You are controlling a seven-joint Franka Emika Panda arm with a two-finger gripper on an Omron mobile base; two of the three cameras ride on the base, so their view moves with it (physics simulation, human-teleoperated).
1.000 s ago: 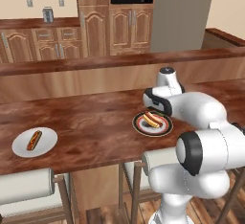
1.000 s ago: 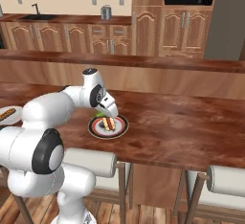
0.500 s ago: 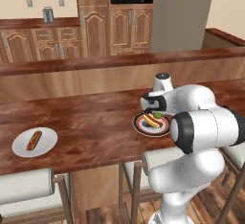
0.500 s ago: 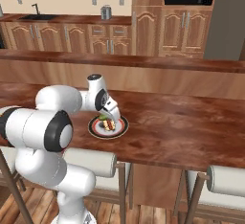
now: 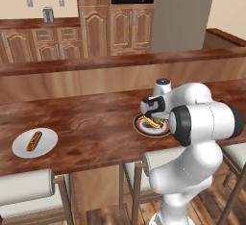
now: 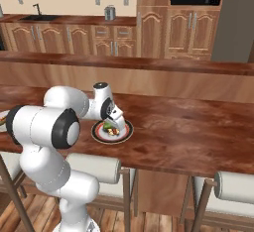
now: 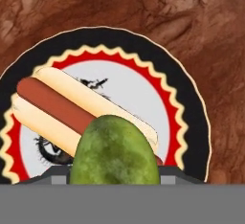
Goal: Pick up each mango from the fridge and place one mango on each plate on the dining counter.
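Hovering low over the dark-rimmed plate [image 5: 144, 130] on the dining counter [image 5: 86, 123] — gripper [image 6: 114, 123] pointed down at it, the yellow-green mango [image 7: 114, 152] apparently carried between the fingers, close against the hand camera. Judged gripping the mango, since the fruit sits right at the base of the hand view where the fingertips rise, and the fingers show on both sides of it, gripping it. Held here, most likely, to set this mango down on a plate already taken up in part by a hot dog [image 7: 62, 106] in its bun; free room looks to lie on the pale centre beside the bun, toward the right and top of the hand view. Poised above rather than resting, as far as the base views allow — contact with the plate cannot be confirmed.

Further left on the counter, a plain white plate [image 5: 21, 147] bearing another hot dog [image 5: 33, 140], well apart from the arm. No mango on it yet, by the look of it. Near part of the dark-rimmed plate cut off at the bottom of the hand view; in the base views, mango small and partly masked by the wrist. White-cushioned stools [image 6: 92, 166] tucked under the counter edge.
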